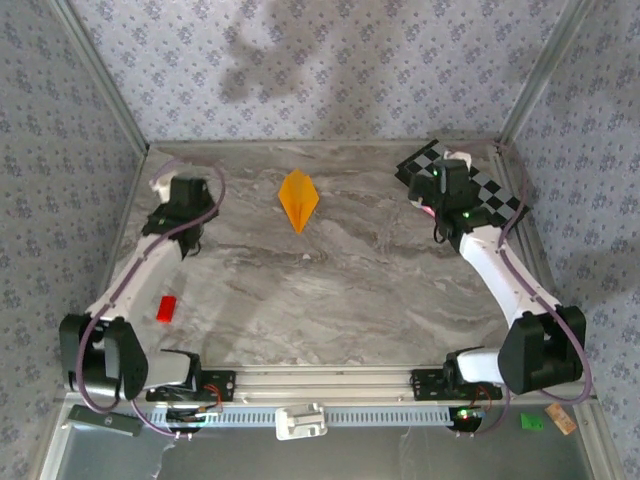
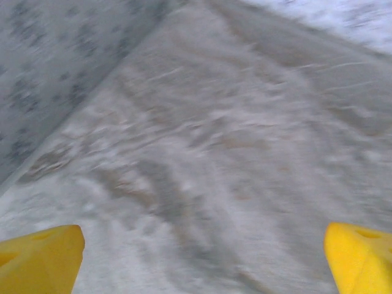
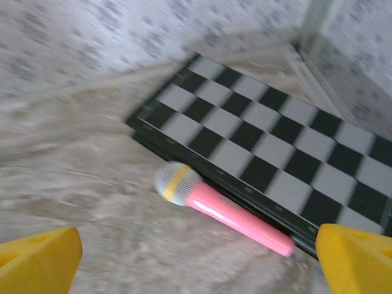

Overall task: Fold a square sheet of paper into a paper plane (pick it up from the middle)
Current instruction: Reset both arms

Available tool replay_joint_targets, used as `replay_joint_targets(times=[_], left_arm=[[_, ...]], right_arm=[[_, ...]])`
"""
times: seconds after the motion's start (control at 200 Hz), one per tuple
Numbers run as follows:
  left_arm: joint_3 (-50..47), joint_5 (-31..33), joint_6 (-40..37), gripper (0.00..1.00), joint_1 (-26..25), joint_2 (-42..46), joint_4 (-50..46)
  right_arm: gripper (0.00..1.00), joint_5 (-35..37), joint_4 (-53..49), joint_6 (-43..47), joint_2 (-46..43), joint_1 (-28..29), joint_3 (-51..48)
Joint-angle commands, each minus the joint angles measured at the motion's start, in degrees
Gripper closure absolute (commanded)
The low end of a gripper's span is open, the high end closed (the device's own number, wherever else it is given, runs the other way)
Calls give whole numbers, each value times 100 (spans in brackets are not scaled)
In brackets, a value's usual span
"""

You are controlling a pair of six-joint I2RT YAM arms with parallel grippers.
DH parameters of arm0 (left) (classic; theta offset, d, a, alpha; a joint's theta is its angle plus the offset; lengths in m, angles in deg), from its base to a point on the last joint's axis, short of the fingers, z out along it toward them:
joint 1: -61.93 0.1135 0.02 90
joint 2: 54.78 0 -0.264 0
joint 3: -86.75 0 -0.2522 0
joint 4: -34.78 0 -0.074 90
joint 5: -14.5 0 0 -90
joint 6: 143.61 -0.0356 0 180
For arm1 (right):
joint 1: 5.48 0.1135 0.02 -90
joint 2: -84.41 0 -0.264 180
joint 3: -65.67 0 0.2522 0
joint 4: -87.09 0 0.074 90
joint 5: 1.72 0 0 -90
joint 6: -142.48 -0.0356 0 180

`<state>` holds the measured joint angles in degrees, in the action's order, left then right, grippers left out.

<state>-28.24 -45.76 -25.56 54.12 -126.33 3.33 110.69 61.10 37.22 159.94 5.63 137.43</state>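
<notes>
Both jaws apart (empty), paper plane [image 1: 298,200] on marbled table [image 1: 330,290], patterned walls [image 1: 300,70].

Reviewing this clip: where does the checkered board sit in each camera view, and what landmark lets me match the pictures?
Top external: the checkered board lies at the far right corner of the marble table.
Right wrist: the board runs diagonally across the upper right, with a pink stick along its near edge.
Left wrist: the camera faces the table and the patterned wall.
Shared landmark: the marble table top.
</notes>
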Motion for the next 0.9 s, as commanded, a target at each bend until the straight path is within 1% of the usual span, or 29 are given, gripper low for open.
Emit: replay_joint_targets(times=[0.0, 0.06, 0.16, 0.255, 0.295, 0.42, 0.535, 0.59, 0.775, 0.895], left_arm=[[-1062, 46, -349, 0, 454, 621, 1531], [-1465, -62, -544, 0, 690, 848, 1790], [-1998, -157, -1206, 0, 757, 1016, 2400], [-2426, -262, -1629, 0, 789, 986, 3112], [-2603, -402, -1727, 0, 828, 947, 3461], [-3179, -989, -1897, 0, 962, 758, 4766], [-3367, -1538, -2085, 0, 1012, 547, 5444], [-3444, -1848, -2140, 0, 1058, 395, 5727], [-3532, -2878, -2365, 0, 1107, -317, 6650], [-3488, -3220, -2525, 0, 1108, -790, 7007]], right_arm=[[0, 667, 887, 155, -33, -218, -751], [0, 688, 1269, 138, -21, -329, -1132], [0, 605, 1965, 215, 52, -512, -1749], [0, 313, 2872, 678, 229, -606, -2273], [0, 137, 2798, 838, 271, -605, -2261], [0, -112, 3729, 1375, 310, -614, -2692], [0, -515, 4661, 1588, 307, -736, -3179], [0, -794, 4949, 1736, 362, -819, -3341], [0, -1481, 5951, 1682, 671, -1105, -3790], [0, -1777, 6471, 1670, 1021, -1202, -3927]])
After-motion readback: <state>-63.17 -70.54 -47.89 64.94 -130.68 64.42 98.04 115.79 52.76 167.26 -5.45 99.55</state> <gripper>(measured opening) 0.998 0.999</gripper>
